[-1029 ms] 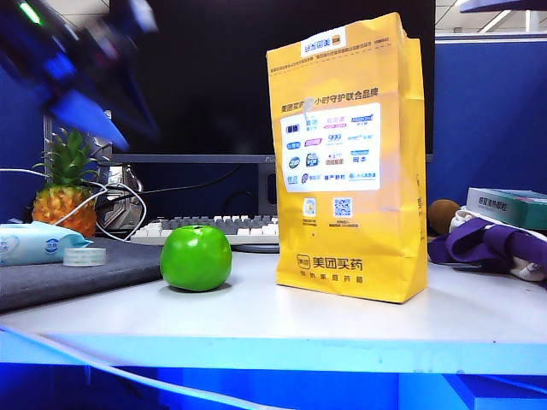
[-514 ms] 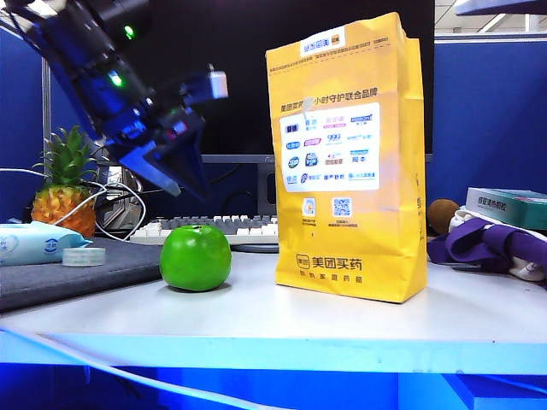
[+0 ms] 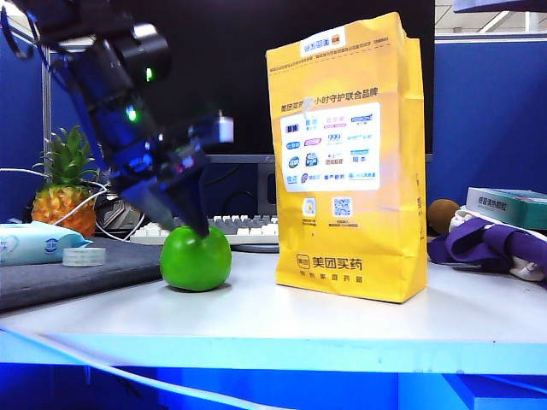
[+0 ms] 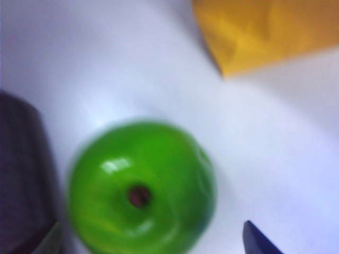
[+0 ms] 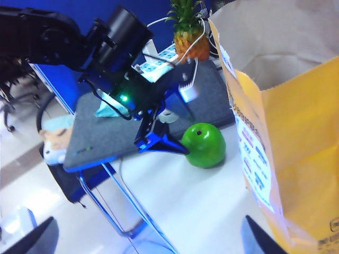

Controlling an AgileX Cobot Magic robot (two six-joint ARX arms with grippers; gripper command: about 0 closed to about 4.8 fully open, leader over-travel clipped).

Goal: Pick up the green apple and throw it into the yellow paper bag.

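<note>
On the table (image 3: 342,329) the apple (image 3: 196,258) sits left of the upright bag (image 3: 350,162), apart from it, with the left gripper (image 3: 192,224) just above it, jaws wide, a keyboard (image 3: 239,227) behind, a pineapple (image 3: 65,192) far left, and the right gripper (image 5: 153,241) off to the right of the bag.

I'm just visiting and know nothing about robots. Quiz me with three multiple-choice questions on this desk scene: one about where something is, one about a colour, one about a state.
1. Where is the left end effector?
A. inside the bag
B. right above the green apple
C. over the pineapple

2. What colour is the tall paper bag?
A. yellow
B. red
C. white

3. How does the bag's top stand?
A. taped shut
B. folded over
C. open

Answers:
1. B, in the exterior view its fingertips reach down to the apple's top.
2. A, its sides are bright yellow around a white panel.
3. C, the right wrist view looks down into the bag's mouth, with the right end effector open off to its right.
</note>
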